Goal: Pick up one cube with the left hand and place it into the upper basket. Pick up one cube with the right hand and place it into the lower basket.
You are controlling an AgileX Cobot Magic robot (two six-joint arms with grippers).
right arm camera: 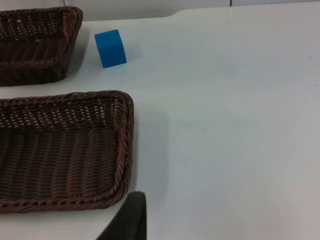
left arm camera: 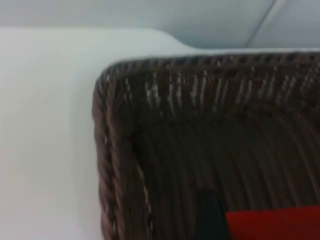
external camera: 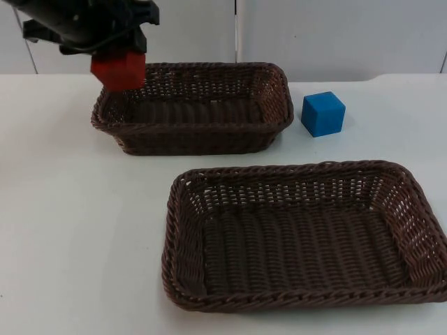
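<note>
A red cube hangs over the left end of the upper basket, with my left gripper shut on it. In the left wrist view the red cube sits beside a black fingertip, above that basket's woven floor and corner rim. A blue cube rests on the table just right of the upper basket. The lower basket lies nearer the front and holds nothing. The right wrist view looks over the blue cube and the lower basket's right end; my right arm waits off to the right.
The white table has free room on the left and at the far right. The grey partition wall closes off the back.
</note>
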